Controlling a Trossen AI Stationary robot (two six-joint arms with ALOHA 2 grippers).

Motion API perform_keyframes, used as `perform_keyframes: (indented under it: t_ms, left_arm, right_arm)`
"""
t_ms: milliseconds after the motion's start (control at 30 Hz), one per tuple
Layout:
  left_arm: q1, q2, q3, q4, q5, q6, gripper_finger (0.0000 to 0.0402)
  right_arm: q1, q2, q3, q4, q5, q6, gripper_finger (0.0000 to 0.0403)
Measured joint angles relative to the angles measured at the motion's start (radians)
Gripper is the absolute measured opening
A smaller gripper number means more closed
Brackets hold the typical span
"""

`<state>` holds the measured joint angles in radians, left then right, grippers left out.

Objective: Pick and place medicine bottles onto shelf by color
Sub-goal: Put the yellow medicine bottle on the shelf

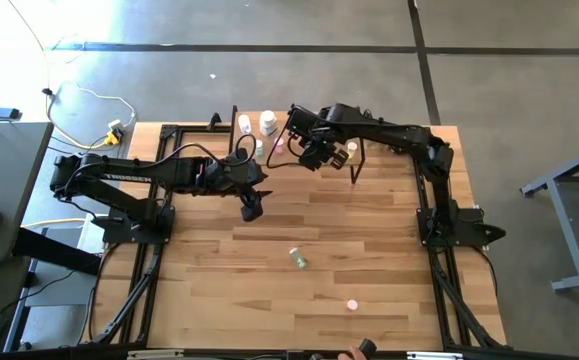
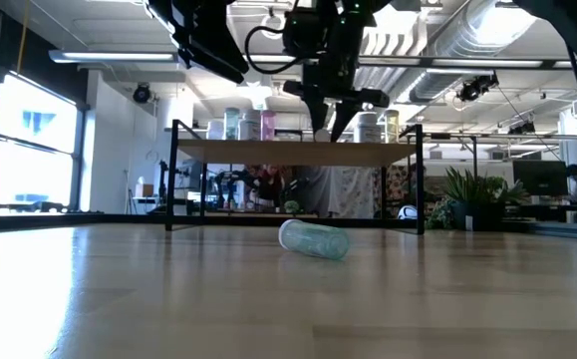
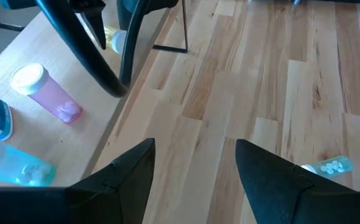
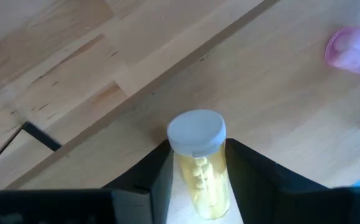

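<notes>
Bottles stand in a row on the shelf (image 2: 298, 152) in the low view, which alone shows its black legs and wooden top edge-on. The right gripper (image 4: 195, 168) hangs over that shelf, and only its own wrist view makes the grip plain: the jaws pinch a yellow bottle (image 4: 198, 158) with a pale cap, upright on the shelf top, with a pink bottle (image 4: 352, 48) standing farther along. From above this bottle is hidden under the arm. The left gripper (image 3: 195, 168) hovers near the shelf's front edge, jaws spread with nothing between them. Its wrist view shows the same pink bottle (image 3: 46, 93) and a blue-green bottle (image 3: 15, 165) on the shelf. A pale green bottle (image 2: 313, 239) lies on its side on the bench (image 1: 369, 250). The high view adds one small pink bottle (image 1: 351, 304) near the bench's front edge.
</notes>
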<state>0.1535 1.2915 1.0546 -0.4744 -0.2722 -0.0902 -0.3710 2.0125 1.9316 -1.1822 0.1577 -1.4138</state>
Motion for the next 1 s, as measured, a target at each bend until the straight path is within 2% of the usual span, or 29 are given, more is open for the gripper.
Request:
perform_keyframes:
  t_ms: [200, 300, 500, 733, 867, 1000]
  left_arm:
    - [0.0, 0.0, 0.0, 0.0, 0.0, 0.001, 0.0213]
    - [0.0, 0.0, 0.0, 0.0, 0.0, 0.008, 0.0213]
    - [0.0, 0.0, 0.0, 0.0, 0.0, 0.008, 0.0213]
    - [0.004, 0.0, 0.0, 0.005, -0.001, 0.007, 0.0213]
    - [0.016, 0.0, 0.0, 0.019, -0.001, 0.007, 0.0213]
    - [0.039, 0.0, 0.0, 0.043, -0.003, 0.006, 0.0213]
  right_arm:
    - [0.003, 0.0, 0.0, 0.003, 0.003, 0.004, 0.0086]
    - [0.003, 0.0, 0.0, 0.004, 0.004, 0.04, 0.0075]
    - [0.003, -0.01, 0.006, 0.005, 0.003, 0.139, 0.0072]
    - [0.003, -0.083, 0.011, 0.024, -0.013, 0.194, 0.007]
    - [0.002, -0.136, 0.011, 0.033, -0.028, 0.305, 0.0069]
    - [-0.006, -0.186, 0.011, 0.055, -0.096, 0.465, 0.0069]
